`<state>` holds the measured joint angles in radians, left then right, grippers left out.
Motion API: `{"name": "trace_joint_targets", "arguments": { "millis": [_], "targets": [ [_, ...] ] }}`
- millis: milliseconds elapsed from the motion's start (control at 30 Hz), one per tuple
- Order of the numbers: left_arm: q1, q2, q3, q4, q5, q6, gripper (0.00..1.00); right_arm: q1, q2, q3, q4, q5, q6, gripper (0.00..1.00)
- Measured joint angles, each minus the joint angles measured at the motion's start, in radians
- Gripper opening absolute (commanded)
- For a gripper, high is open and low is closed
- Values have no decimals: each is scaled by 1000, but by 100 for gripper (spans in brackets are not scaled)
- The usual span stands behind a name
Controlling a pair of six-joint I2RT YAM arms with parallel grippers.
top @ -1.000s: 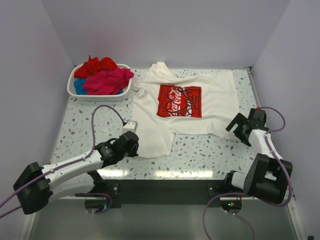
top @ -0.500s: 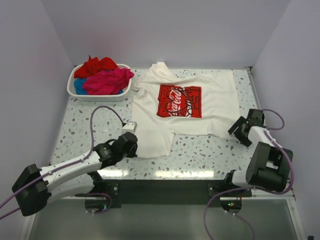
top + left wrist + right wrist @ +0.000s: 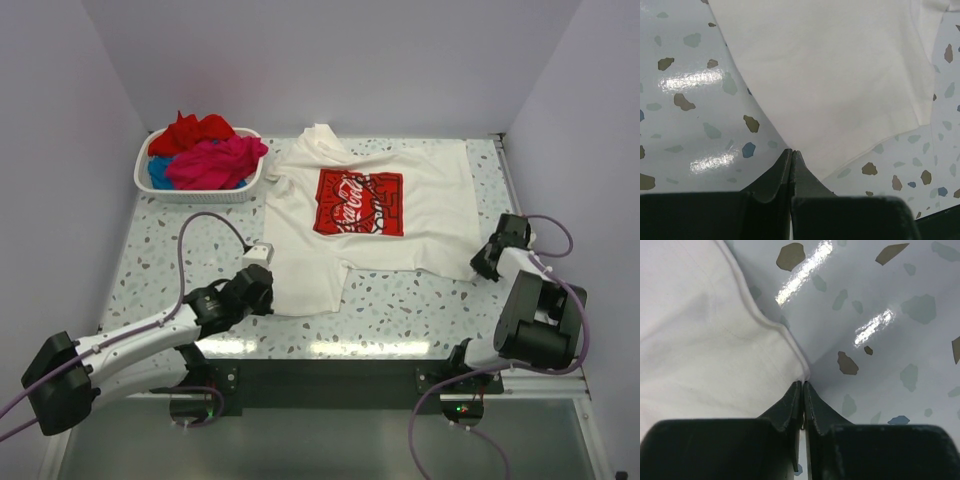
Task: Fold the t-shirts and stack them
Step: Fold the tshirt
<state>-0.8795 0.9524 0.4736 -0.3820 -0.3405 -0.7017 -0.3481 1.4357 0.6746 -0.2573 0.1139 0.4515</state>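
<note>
A white t-shirt (image 3: 430, 200) with a red Coca-Cola print (image 3: 360, 203) lies spread flat across the table. My left gripper (image 3: 268, 296) sits at its near left hem. In the left wrist view the jaws (image 3: 791, 151) are shut, with the cloth edge (image 3: 840, 75) running into their tips. My right gripper (image 3: 481, 268) is at the shirt's near right corner. Its jaws (image 3: 803, 383) are shut on the hem corner of the white cloth (image 3: 705, 340). Red (image 3: 195, 132), magenta (image 3: 215, 162) and blue (image 3: 158, 172) t-shirts lie heaped in the basket.
The white slatted basket (image 3: 200, 192) stands at the back left, beside the shirt's sleeve. Bare terrazzo tabletop (image 3: 420, 305) lies between the shirt and the near edge. Walls enclose the table at the back and both sides.
The right gripper moved in to the shirt's near right corner and went from open to shut on it. The left arm barely shifted and stayed shut.
</note>
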Motion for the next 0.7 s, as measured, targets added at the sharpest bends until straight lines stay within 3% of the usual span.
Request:
{"name": "trace_joint_targets", "arguments": {
  "millis": [33, 233, 700],
  "targets": [
    [0, -5, -1, 0, 2, 6, 0, 0, 0, 0, 0, 0, -1, 0],
    [0, -42, -3, -2, 21, 15, 0, 1, -47, -2, -56, 0, -6, 0],
    [0, -187, -3, -44, 103, 10, 0, 1, -454, 27, -278, 27, -35, 0]
  ]
}}
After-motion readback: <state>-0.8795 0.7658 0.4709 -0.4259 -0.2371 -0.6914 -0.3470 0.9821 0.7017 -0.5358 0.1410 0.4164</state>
